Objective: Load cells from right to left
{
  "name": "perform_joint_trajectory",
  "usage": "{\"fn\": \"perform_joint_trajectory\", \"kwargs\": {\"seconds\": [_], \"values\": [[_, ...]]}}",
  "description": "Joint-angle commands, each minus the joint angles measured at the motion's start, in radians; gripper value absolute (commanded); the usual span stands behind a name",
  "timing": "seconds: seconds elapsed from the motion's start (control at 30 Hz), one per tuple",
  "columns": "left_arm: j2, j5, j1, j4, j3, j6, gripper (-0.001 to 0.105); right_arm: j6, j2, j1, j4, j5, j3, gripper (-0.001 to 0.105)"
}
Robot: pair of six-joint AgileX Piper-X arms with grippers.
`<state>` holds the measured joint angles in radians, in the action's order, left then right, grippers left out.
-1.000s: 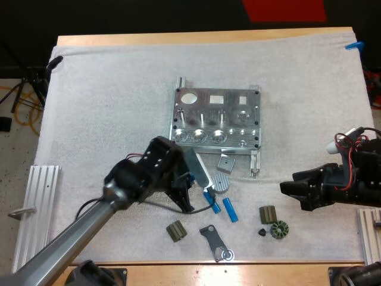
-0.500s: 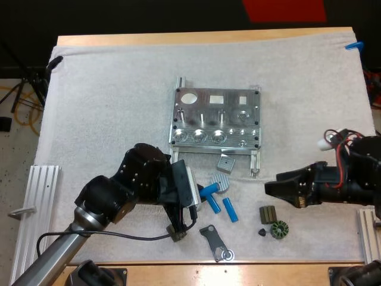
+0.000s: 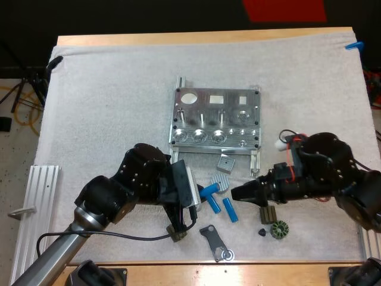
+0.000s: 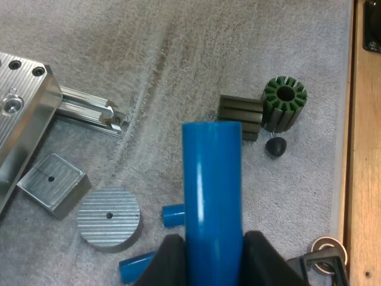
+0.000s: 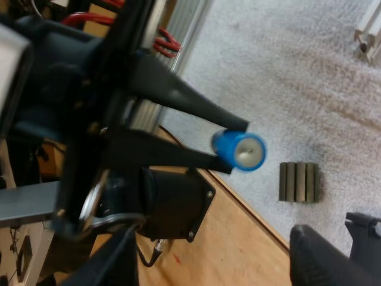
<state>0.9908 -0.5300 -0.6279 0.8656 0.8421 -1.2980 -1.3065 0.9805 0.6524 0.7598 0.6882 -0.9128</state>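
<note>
Cell is gripped between the left gripper's fingers above the mat. The right gripper, fingers spread apart, hovers near a loose cell.

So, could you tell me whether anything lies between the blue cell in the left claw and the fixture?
Yes: a ribbed metal disc and a small metal block lie between that cell and the fixture.
</note>
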Motion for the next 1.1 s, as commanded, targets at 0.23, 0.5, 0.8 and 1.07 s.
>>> {"fn": "perform_joint_trajectory", "kwargs": {"seconds": [0.23,0.5,0.8,1.07], "values": [[-0.004,-0.078,-0.004,-0.002,0.004,0.000,0.000,0.001,0.095,0.002,-0.075,0.031,-0.012,0.055],[-0.004,-0.078,-0.004,-0.002,0.004,0.000,0.000,0.008,0.171,0.002,-0.119,0.114,-0.012,0.055],[-0.004,-0.078,-0.004,-0.002,0.004,-0.002,0.000,0.064,0.193,0.022,-0.180,0.162,-0.012,0.055],[-0.004,-0.078,-0.004,-0.002,0.004,-0.002,0.000,0.075,0.215,0.086,-0.180,0.138,-0.012,0.055]]}}
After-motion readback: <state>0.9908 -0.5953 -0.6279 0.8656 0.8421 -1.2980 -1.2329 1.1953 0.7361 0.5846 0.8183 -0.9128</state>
